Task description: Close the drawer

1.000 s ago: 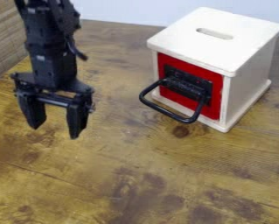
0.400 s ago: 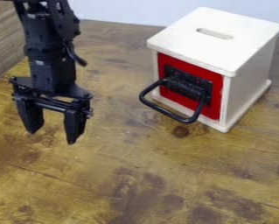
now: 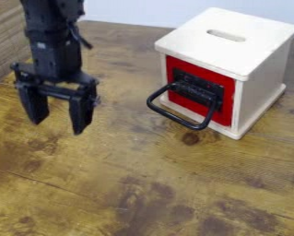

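Apparently the approach came first: the claw (image 3: 58,109), fingers apart, hung toward nine o'clock. The drawer (image 3: 201,89) sat near two o'clock, needing a rightward reach, then a push.

gripper (image 3: 58,118): 1 | cube (image 3: 230,69): 1 (slotted) | handle (image 3: 183,109): 1

Cream cube (image 3: 264,78): painted or pale wood look, smooth, mostly matt. Drawer front (image 3: 229,108) on cube: flat red, smooth. Wire loop handle (image 3: 174,113) in front of cube: black, smooth, slight sheen. Tabletop (image 3: 143,189) under cube: brown wood, mottled grain, dark knots, soft gloss. Robot arm (image 3: 53,41) beyond cube's handle side: black, blurred; metal or plastic unclear.
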Controlling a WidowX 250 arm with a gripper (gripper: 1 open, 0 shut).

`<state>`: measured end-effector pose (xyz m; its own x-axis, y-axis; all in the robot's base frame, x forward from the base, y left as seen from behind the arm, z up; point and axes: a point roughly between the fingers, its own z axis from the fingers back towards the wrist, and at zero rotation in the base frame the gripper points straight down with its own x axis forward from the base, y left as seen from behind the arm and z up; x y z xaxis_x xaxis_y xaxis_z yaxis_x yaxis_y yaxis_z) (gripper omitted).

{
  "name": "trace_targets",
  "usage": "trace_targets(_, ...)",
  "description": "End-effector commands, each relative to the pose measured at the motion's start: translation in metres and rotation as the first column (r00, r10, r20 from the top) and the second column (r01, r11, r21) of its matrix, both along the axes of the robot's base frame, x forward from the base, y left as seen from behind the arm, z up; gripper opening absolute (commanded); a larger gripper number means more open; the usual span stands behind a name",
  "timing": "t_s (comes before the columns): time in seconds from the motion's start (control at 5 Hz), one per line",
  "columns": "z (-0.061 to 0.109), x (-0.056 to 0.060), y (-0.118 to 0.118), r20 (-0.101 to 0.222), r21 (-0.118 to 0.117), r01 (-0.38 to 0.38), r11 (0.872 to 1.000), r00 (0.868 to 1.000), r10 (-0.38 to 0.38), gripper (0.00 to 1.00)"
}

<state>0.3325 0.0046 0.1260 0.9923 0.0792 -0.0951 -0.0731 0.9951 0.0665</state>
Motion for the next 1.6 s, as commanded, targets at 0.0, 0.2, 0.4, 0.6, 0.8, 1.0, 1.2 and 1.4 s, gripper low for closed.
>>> trace_targets(0.0, 0.011, 0.006, 0.014, 0.057, 0.002, -0.072, 0.997, 0.996, 0.072, 1.00)
trace_targets(0.2, 0.008, 0.006, 0.020, 0.053, 0.002, -0.109, 0.994, 0.993, 0.109, 1.00)
trace_targets(0.4, 0.001, -0.003, 0.023, 0.045, -0.005, -0.112, 0.994, 0.993, 0.113, 1.00)
trace_targets(0.6, -0.006, -0.002, 0.012, 0.027, -0.013, -0.165, 0.986, 0.986, 0.165, 1.00)
trace_targets(0.8, -0.012, 0.000, 0.000, 0.009, -0.021, -0.217, 0.976, 0.976, 0.217, 1.00)
trace_targets(1.0, -0.011, 0.010, -0.019, 0.011, -0.048, -0.242, 0.969, 0.970, 0.242, 1.00)
trace_targets(1.2, 0.005, 0.026, -0.052, 0.049, -0.092, -0.151, 0.984, 0.987, 0.155, 1.00)
trace_targets(1.4, 0.018, 0.044, -0.084, 0.082, -0.127, -0.043, 0.991, 0.995, 0.054, 1.00)
